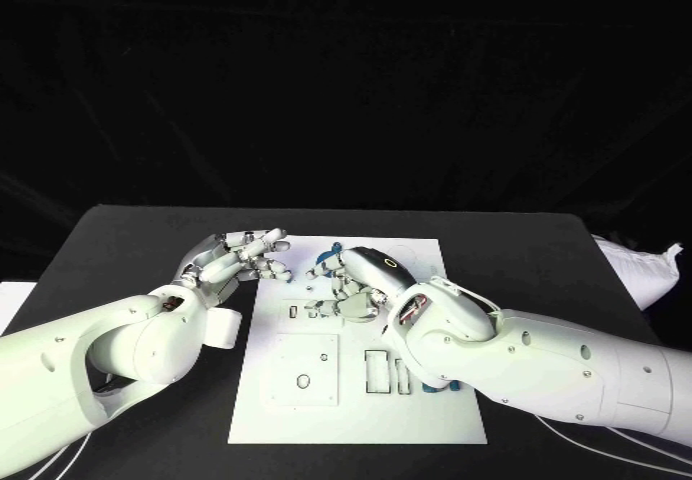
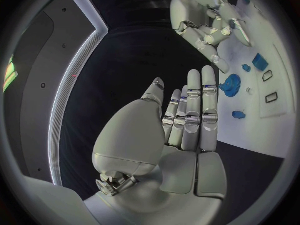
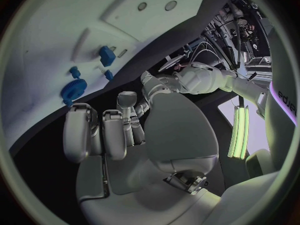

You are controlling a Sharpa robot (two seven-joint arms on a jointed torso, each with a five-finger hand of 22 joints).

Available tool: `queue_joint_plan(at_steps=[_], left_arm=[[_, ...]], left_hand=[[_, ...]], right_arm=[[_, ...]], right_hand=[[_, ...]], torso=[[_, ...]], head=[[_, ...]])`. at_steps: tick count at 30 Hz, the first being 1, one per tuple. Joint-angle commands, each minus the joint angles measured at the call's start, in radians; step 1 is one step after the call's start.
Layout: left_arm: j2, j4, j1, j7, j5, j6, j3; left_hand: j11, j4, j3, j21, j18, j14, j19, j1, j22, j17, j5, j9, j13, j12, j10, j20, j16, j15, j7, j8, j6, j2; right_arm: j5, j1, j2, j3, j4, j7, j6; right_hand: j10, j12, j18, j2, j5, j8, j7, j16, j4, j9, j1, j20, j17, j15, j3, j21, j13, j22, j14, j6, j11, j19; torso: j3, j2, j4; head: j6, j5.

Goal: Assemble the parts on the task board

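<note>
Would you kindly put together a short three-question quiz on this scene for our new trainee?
1. True or false: the left hand holds a blue part.
2. Multiple choice: the blue gear lies on (a) the bare black table, (b) the white task board, (c) the right hand's palm.
3. Fill in: in the head view, the right hand is over the ____ part of the task board, counted from the robot.

Key
1. False: its fingers are stretched out with nothing in them.
2. b
3. far
</note>
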Motion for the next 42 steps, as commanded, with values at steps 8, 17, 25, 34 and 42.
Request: queue_joint_plan(at_steps=[8, 17, 25, 34, 42], left_arm=[[0.017, -0.056, 0.004, -0.383, -0.368, 0.110, 0.001], [0.061, -0.090, 0.067, -0.732, -0.784, 0.307, 0.001], [0.153, -0.152, 0.113, -0.927, -0.957, 0.363, -0.001], [0.235, -0.212, 0.127, -0.998, -1.048, 0.410, -0.004], [0.294, -0.267, 0.133, -1.019, -1.086, 0.461, -0.014]], left_hand=[[-0.073, 0.069, -0.036, 0.667, -0.059, 0.148, 0.159, -0.062, 0.677, 1.072, 0.010, 0.024, 0.195, 0.218, 0.234, -0.088, 1.094, -0.077, -0.068, 0.037, 0.084, -0.013], [-0.097, 0.159, -0.079, 0.926, -0.092, 0.185, 0.173, -0.134, 0.998, 1.289, 0.004, 0.099, 0.669, 0.737, 0.111, -0.086, 1.288, -0.085, -0.087, 0.180, 0.061, -0.001], [-0.117, 0.169, -0.169, 1.008, -0.113, 0.185, 0.197, -0.234, 1.127, 1.289, -0.053, 0.230, 0.904, 0.978, 0.132, -0.099, 1.288, -0.102, -0.113, 0.360, 0.030, 0.021], [-0.129, 0.168, -0.210, 1.042, -0.123, 0.185, 0.213, -0.233, 1.185, 1.289, -0.058, 0.350, 0.995, 1.064, 0.166, -0.103, 1.288, -0.111, -0.123, 0.489, -0.030, 0.045], [-0.131, 0.168, -0.220, 1.054, -0.127, 0.185, 0.221, -0.232, 1.206, 1.289, -0.057, 0.377, 1.015, 1.082, 0.175, -0.105, 1.288, -0.112, -0.125, 0.512, -0.044, 0.052]], right_arm=[[0.445, 0.070, -0.151, 0.016, 0.042, 0.351, 0.005], [0.592, 0.119, -0.262, 0.018, 0.003, 0.364, 0.016], [0.611, 0.127, -0.283, 0.019, -0.041, 0.354, 0.049], [0.613, 0.128, -0.286, 0.019, -0.060, 0.344, 0.054], [0.612, 0.128, -0.284, 0.019, -0.066, 0.336, 0.057]], right_hand=[[-0.016, -0.015, 0.007, 0.024, 0.030, -0.001, 0.000, -0.021, -0.005, 0.000, 0.041, 0.010, 0.080, 0.008, -0.006, -0.018, -0.016, -0.022, 0.061, -0.010, 0.008, -0.010], [-0.014, -0.011, 0.006, 0.028, 0.034, 0.000, 0.000, -0.023, -0.005, 0.000, 0.043, 0.010, 0.078, 0.008, -0.006, -0.018, -0.014, -0.021, 0.060, -0.009, 0.008, -0.010], [-0.018, -0.019, 0.008, 0.029, 0.034, 0.001, 0.000, -0.032, -0.005, 0.000, 0.044, 0.010, 0.066, 0.008, -0.007, -0.024, -0.020, -0.032, 0.057, -0.007, 0.008, -0.014], [-0.018, -0.020, 0.008, 0.030, 0.035, 0.002, -0.001, -0.033, -0.005, 0.001, 0.045, 0.010, 0.065, 0.008, -0.008, -0.024, -0.021, -0.032, 0.057, -0.005, 0.007, -0.014], [-0.018, -0.020, 0.008, 0.030, 0.035, 0.002, -0.001, -0.033, -0.005, 0.001, 0.045, 0.010, 0.065, 0.008, -0.008, -0.024, -0.021, -0.032, 0.057, -0.005, 0.007, -0.014]], torso=[[0.0114, -0.032, -0.0165], [0.0192, -0.056, -0.0330], [0.0272, -0.067, -0.0353], [0.0285, -0.067, -0.0352], [0.0256, -0.064, -0.0362]], head=[[-0.018, 0.022], [-0.030, 0.048], [-0.039, 0.063], [-0.048, 0.064], [-0.056, 0.066]])
